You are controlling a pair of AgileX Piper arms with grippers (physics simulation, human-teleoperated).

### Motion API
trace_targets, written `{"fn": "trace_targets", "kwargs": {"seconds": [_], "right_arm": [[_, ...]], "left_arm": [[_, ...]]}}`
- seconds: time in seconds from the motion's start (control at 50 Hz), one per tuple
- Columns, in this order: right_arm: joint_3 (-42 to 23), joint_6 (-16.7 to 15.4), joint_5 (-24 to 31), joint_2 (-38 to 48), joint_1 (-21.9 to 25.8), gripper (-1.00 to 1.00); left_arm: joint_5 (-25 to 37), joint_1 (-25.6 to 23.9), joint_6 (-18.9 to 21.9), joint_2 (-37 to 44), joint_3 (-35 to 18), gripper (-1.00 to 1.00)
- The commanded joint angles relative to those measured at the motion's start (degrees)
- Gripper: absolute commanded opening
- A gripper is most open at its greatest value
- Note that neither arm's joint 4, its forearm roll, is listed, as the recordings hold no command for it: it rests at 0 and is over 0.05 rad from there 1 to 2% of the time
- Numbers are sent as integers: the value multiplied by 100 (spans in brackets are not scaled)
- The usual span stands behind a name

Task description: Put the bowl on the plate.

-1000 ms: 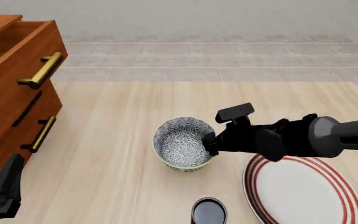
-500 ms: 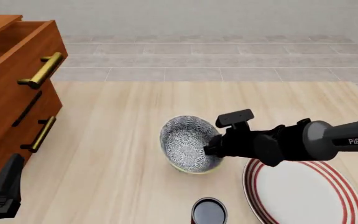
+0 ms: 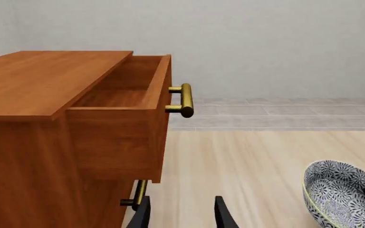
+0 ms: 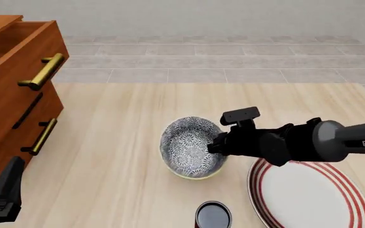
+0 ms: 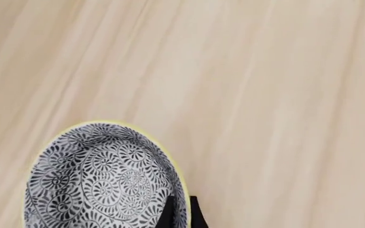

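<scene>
The right hand pinches the bowl by its thin rim, tilting it; stiff, glazed, probably slippery and breakable. The left hand idles, fingers apart.

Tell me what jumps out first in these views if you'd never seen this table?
The grey-and-white floral round bowl mid-table, tilted, with the right claw pinching its pale yellowish rim. To its right, near the table's front edge, lies the large flat white plate with red rings, bare. At far left stands the brown wooden drawer cabinet with brass handles, its top drawer open.
</scene>
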Motion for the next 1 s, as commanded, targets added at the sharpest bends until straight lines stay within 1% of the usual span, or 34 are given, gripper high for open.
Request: {"fn": "trace_targets", "kwargs": {"seconds": [0.02, 0.14, 0.22, 0.36, 0.48, 0.5, 0.52, 0.56, 0.6, 0.64, 0.66, 0.76, 0.78, 0.82, 0.84, 0.86, 1.0], "right_arm": [[-123, -110, 259, -322, -125, -100], [-278, -177, 481, -562, -138, -100], [-376, -176, 590, -670, -64, -100], [-509, -211, 646, -707, -129, -100], [-519, -144, 682, -851, -170, -100], [-509, -89, 682, -919, -170, -100], [-482, 77, 656, -990, -140, -100], [-508, 66, 709, -1085, -187, -100], [-484, 181, 710, -1192, -189, -100], [-463, 207, 726, -1267, -205, -100], [-434, 302, 712, -1338, -232, -100], [-409, 259, 776, -1476, -322, -100], [-386, 299, 795, -1539, -338, -100], [-362, 273, 847, -1638, -386, -100], [-328, 322, 863, -1724, -390, -100], [-293, 358, 898, -1827, -424, -100], [-62, 315, 1008, -2199, -673, -100]], "left_arm": [[0, 0, 0, 0, 0, 100], [0, 0, 0, 0, 0, 100], [0, 0, 0, 0, 0, 100], [0, 0, 0, 0, 0, 100], [0, 0, 0, 0, 0, 100], [0, 0, 0, 0, 0, 100], [0, 0, 0, 0, 0, 100], [0, 0, 0, 0, 0, 100], [0, 0, 0, 0, 0, 100], [0, 0, 0, 0, 0, 100], [0, 0, 0, 0, 0, 100], [0, 0, 0, 0, 0, 100], [0, 0, 0, 0, 0, 100], [0, 0, 0, 0, 0, 100], [0, 0, 0, 0, 0, 100], [0, 0, 0, 0, 0, 100], [0, 0, 0, 0, 0, 100]]}}
